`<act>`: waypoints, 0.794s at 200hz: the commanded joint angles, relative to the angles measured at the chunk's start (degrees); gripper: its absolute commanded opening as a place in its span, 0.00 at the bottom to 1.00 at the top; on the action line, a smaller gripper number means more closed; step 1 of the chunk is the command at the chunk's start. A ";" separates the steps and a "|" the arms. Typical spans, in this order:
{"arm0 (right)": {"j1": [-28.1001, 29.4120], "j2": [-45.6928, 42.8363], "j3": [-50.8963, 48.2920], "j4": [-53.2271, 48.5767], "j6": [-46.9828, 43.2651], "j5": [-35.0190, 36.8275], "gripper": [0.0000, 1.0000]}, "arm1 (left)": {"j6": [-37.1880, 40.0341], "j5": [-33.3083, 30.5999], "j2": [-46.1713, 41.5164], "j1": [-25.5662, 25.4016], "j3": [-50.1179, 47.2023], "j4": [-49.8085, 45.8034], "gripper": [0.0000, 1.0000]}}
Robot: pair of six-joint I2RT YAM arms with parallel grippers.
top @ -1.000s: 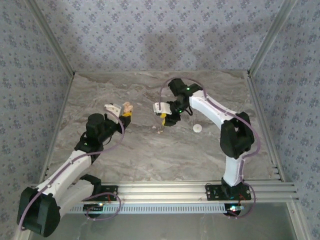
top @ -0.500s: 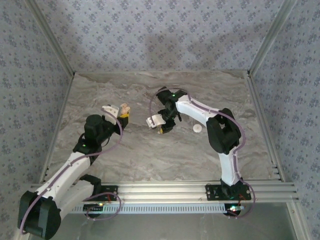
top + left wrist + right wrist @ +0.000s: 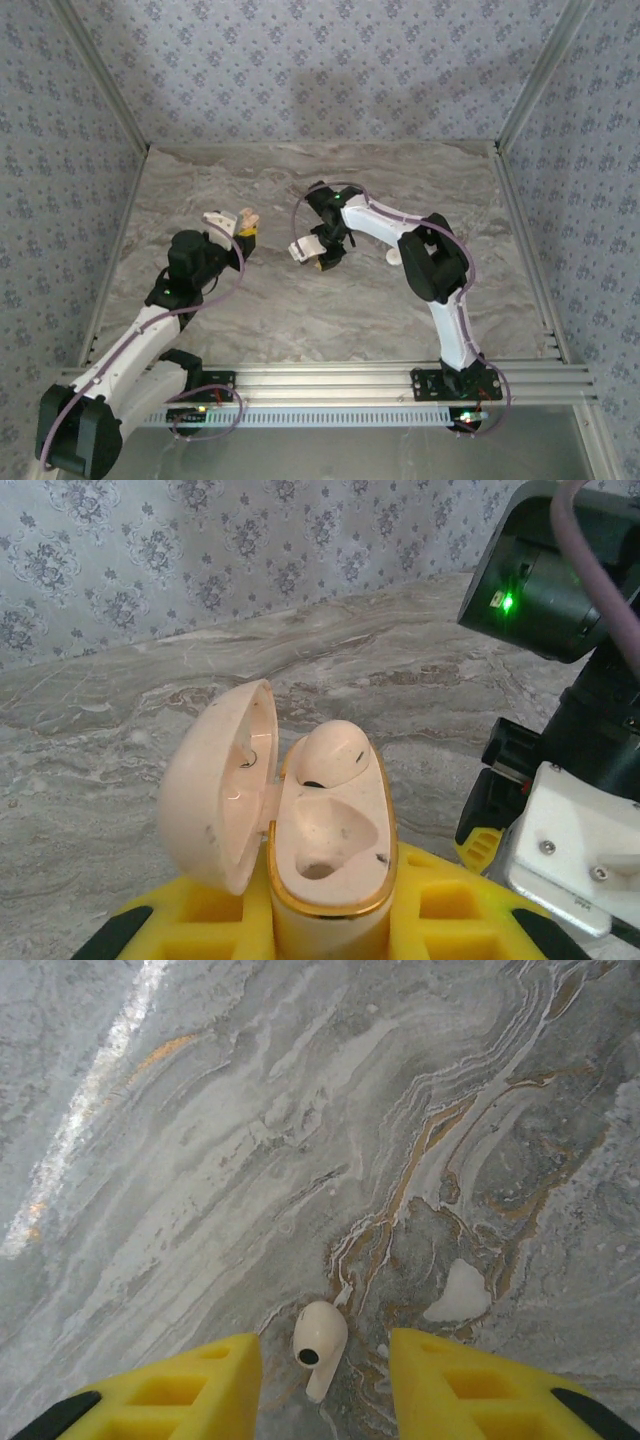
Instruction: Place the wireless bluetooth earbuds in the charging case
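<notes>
Left gripper (image 3: 245, 228) pinches the charging case (image 3: 325, 850); right of it, right gripper (image 3: 322, 1350) spread astride an earbud (image 3: 318, 1345); open marble table (image 3: 300, 320) around.

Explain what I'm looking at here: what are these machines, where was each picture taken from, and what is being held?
These are two robot arms, left and right, bolted at the near edge of a marble table, each ending in a two-finger gripper. The overhead picture looks down from behind them; the other two come from cameras on the wrists. The left gripper is shut on the charging case, its lid open: one earbud sits in the far slot, the near slot is empty. The right gripper is open, its yellow fingers either side of a second earbud lying on the table, not touching it. A white disc lies nearby.
</notes>
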 commanded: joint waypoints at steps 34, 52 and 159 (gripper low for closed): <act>0.31 2.76 1.39 -0.67 0.48 1.26 0.38 | -0.10 -0.76 -1.14 0.35 -0.16 0.62 0.18; 0.32 3.28 1.45 -0.49 0.76 1.78 0.37 | -0.25 -0.76 -1.23 0.35 -0.26 0.61 0.18; 0.56 4.96 1.35 1.50 2.34 2.51 0.30 | -0.29 -0.72 -1.81 0.35 -0.70 0.62 0.18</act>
